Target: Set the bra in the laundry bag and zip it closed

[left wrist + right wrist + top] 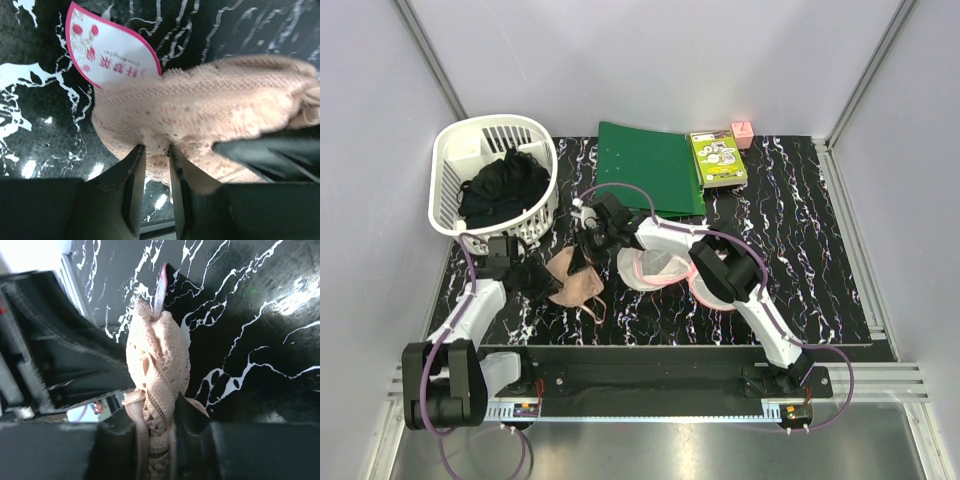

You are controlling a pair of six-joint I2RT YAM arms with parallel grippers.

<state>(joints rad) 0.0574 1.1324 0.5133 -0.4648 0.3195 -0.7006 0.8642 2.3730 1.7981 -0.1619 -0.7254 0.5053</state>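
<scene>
Your left gripper [156,149] and right gripper [155,422], nearly closed, both pinch the peach lace bra [575,285] at centre-left, likely for lifting.

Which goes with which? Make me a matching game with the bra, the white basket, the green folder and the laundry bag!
Things:
1. bra
2. white basket
3. green folder
4. laundry bag

Places or states:
a. holds black clothes
b. lies flat, just right of the basket in the top view
c. pinched by the left gripper and the right gripper
d. white mesh with pink trim, just right of the bra in the top view

Pairs: 1-c, 2-a, 3-b, 4-d
</scene>
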